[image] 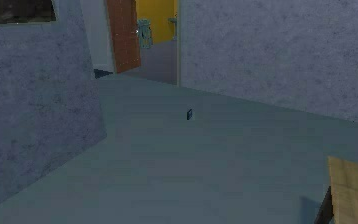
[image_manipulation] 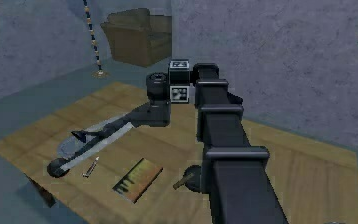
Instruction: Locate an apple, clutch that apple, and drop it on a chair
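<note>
Which blob, if any, is the apple cannot be told. The gripper [image_manipulation: 69,158] lies low over the light wooden table [image_manipulation: 287,160], with a small pale sliver [image_manipulation: 89,168] just beside its fingers. Whether it holds anything, and how the fingers stand, cannot be told. A flat yellow-green book [image_manipulation: 137,178] lies near. Beyond the table stands a brown armchair.

Forward view: dim, flat light throughout. Brightest patch is doorway [image: 158,22] at top (yellow surface lit beyond it). Near wall [image: 37,100] on forward view's left is darker than far wall [image: 277,50]. Floor [image: 187,160] evenly lit.

Arm side view: dim too. Table [image_manipulation: 47,135] is lightest broad surface, arm [image_manipulation: 227,150] near-black, white squares [image_manipulation: 179,80] are brightest spots. Gripper [image_manipulation: 75,152] shows pale grey against table.
</note>
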You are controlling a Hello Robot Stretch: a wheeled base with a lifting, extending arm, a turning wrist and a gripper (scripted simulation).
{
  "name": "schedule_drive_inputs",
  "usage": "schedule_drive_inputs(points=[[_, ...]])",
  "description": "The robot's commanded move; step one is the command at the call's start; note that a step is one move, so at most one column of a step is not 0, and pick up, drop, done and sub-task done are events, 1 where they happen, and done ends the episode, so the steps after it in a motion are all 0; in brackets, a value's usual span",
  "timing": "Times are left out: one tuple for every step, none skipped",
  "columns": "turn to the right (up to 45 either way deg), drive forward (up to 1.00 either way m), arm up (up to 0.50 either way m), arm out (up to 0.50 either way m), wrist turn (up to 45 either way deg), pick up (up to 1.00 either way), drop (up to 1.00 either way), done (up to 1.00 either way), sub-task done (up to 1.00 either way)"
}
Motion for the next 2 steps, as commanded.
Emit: schedule_drive_inputs(points=[[0.0, 0.00, 0.00, -0.10, 0.0, 0.00, 0.00, 0.00, 0.00], [0.0, 0.00, 0.00, 0.00, 0.0, 0.00, 0.00, 1.00, 0.00]])
